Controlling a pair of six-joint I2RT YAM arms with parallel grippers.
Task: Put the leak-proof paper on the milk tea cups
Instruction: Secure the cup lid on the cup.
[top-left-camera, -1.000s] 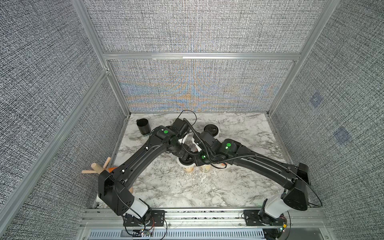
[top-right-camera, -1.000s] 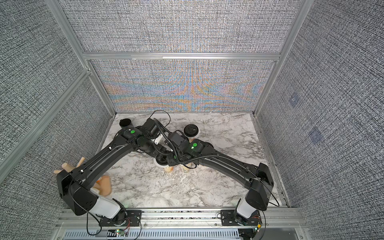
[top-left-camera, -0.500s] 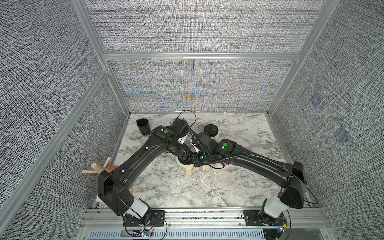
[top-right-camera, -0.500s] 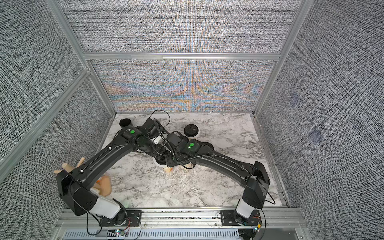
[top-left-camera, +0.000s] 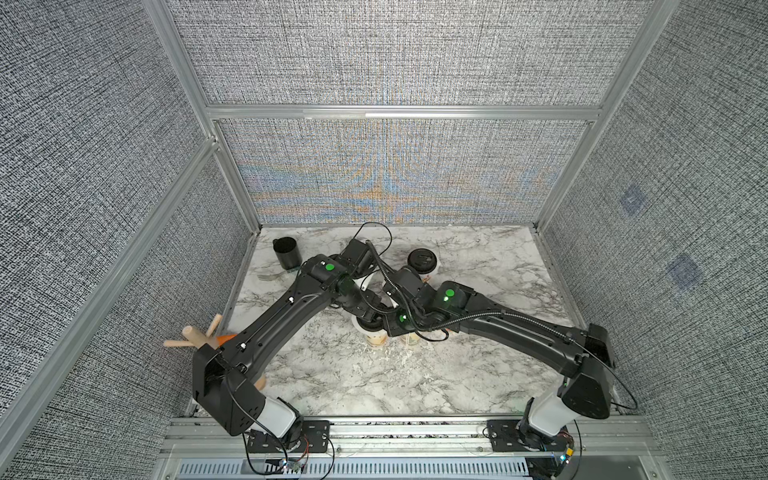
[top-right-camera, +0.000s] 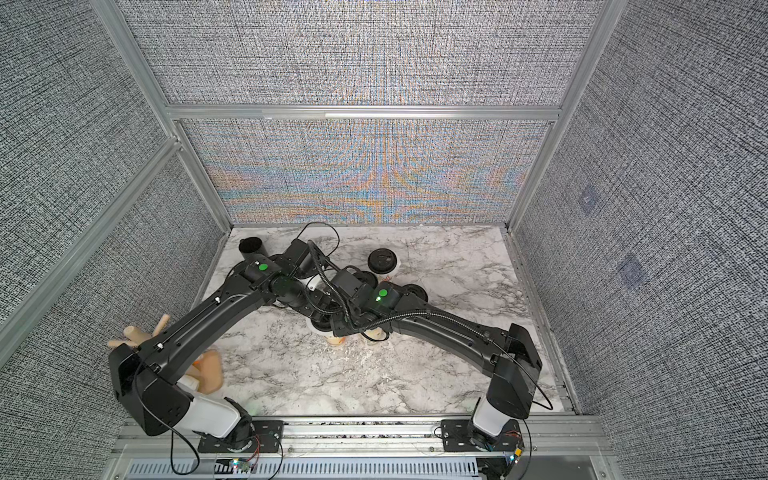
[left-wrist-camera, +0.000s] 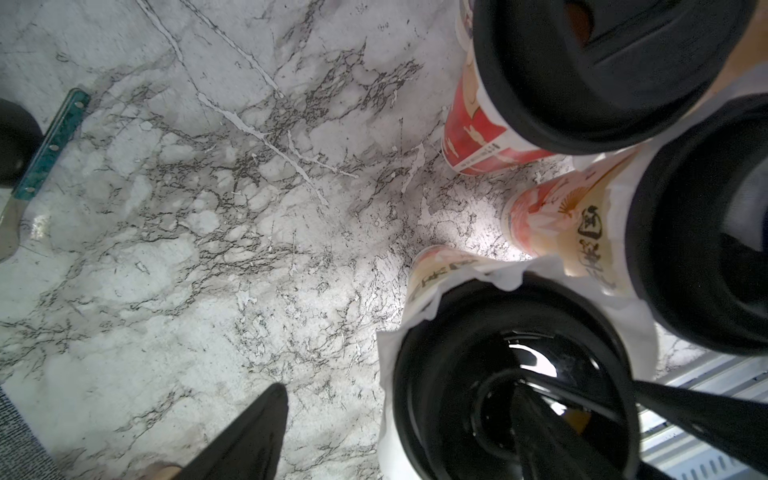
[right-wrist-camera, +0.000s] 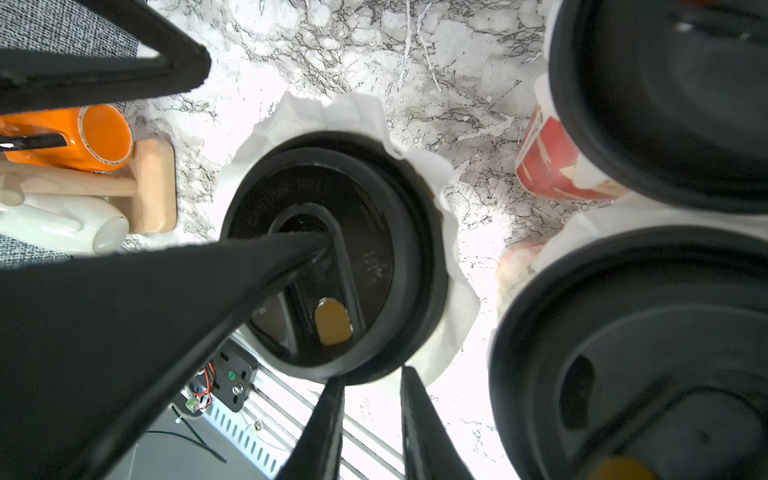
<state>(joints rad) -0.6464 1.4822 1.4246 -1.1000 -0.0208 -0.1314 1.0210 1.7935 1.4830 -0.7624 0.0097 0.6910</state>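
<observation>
Only a slight change is to be recorded over the last second. The right arm has been drawn a little further in toward the cluster at mid-bench, so that the right claw (right-wrist-camera: 371, 374) is now set at the rim of the black lid (right-wrist-camera: 374, 216) on the front milk tea cup (left-wrist-camera: 432, 274). The left arm has hardly been moved. The right claw's jaws are held narrowly parted, and nothing is seen between them. The left claw (left-wrist-camera: 397, 386) is spread wide and grips nothing: one finger (right-wrist-camera: 208, 291) is laid down into the hollow of that lid, and the other is hung beside the cup over the bare bench (left-wrist-camera: 208, 249).

The leak-proof paper (right-wrist-camera: 457, 291) is found already on this cup, trapped under the lid, with its white frill pushed out round much of the rim. A white edge is likewise seen under the lids of the red-printed cup (left-wrist-camera: 473, 137) and the fan-printed cup (left-wrist-camera: 557, 224), which are stood close beside it.

It is judged that the papering of these three cups is finished and that the lid is merely being steadied or pressed home — the inward shift of the right claw suits that. Whether the remaining cups have been papered cannot be told, since their rims are not seen clearly enough in either top view.
</observation>
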